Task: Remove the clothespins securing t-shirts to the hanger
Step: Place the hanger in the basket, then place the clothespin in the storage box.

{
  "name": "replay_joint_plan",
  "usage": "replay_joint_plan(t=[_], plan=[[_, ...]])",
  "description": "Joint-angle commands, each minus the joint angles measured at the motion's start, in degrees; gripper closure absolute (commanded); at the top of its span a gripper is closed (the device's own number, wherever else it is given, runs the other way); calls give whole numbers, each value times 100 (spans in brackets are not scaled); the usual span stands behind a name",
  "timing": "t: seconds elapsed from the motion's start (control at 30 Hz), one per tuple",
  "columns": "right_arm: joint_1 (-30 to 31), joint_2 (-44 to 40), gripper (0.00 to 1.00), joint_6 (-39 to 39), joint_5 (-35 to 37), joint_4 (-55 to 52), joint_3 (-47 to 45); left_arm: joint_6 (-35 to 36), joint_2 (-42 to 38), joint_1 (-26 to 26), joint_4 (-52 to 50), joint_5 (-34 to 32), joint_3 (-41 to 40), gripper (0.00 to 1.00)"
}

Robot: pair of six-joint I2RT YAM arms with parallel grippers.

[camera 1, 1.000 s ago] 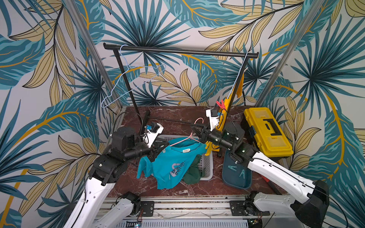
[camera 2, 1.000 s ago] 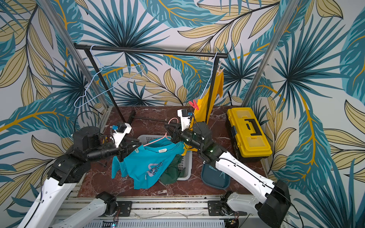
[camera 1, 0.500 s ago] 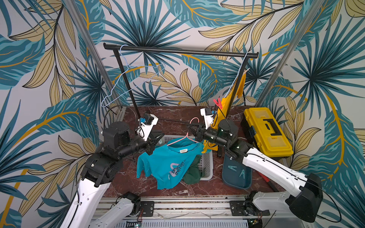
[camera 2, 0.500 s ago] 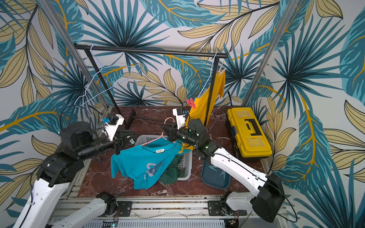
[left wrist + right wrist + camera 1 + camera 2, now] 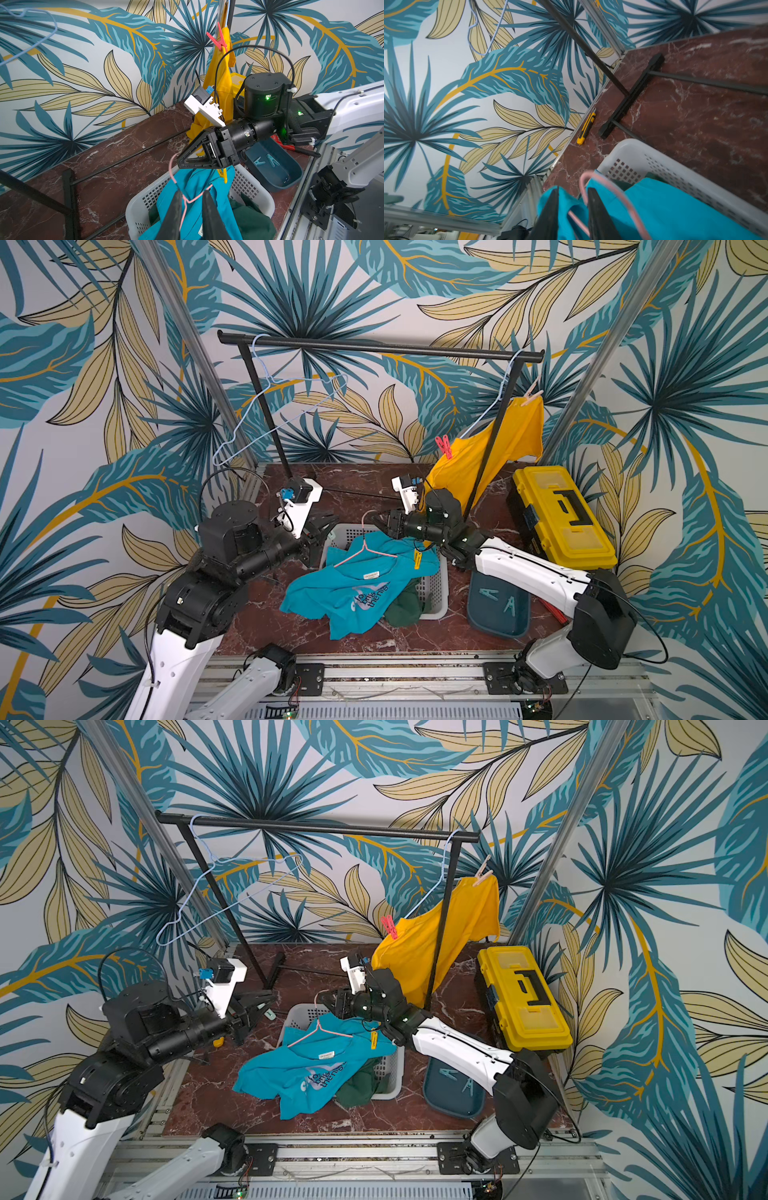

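Note:
The turquoise t-shirt lies over the white basket on a pink hanger, with a yellow clothespin on its shoulder. My right gripper stands open around the hanger's neck, by the hook. To the left of the basket, my left gripper is shut on a pale teal clothespin. The dark green t-shirt lies in the basket. On the rack hangs the yellow t-shirt, pinned by a red-pink clothespin and a peach clothespin.
A dark blue tray at the front right holds two teal clothespins. A yellow toolbox stands at the right. The black rack also carries a bare blue hanger. A yellow utility knife lies at the left table edge.
My left gripper pulled back from the turquoise shirt's shoulder, upward. My right gripper's jaws have come apart from the hanger hook that they were shut on.

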Motion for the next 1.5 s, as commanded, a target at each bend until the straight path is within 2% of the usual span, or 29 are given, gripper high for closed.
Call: replay_joint_plan(t=[0.0,0.17,0.43,0.7,0.9,1.03,1.1,1.47], plan=[[22,-43,57,164,3,135,-172,-84,-24,9,-6,237,-108,82],[23,-323,36,59,75,-10,-210,-160,-10,6,29,566,-204,82],[30,-1467,27,-74,347,-265,-213,-470,64,-173,217,826,-400,82],[37,-3055,23,-363,785,-1123,-241,-677,217,-1450,867,302,-708,82],[37,-4522,12,-985,1997,-2375,-558,-841,793,-2533,1517,-91,-693,82],[36,-5127,9,-1174,2724,-3236,-738,-870,1325,-3140,1952,-306,-601,82],[37,-5360,1,-1178,3156,-3425,-867,-869,1622,-3356,2118,-361,-514,82],[31,-7015,0,-1318,5243,-3899,-1476,-891,3310,-4365,2830,-186,304,82]])
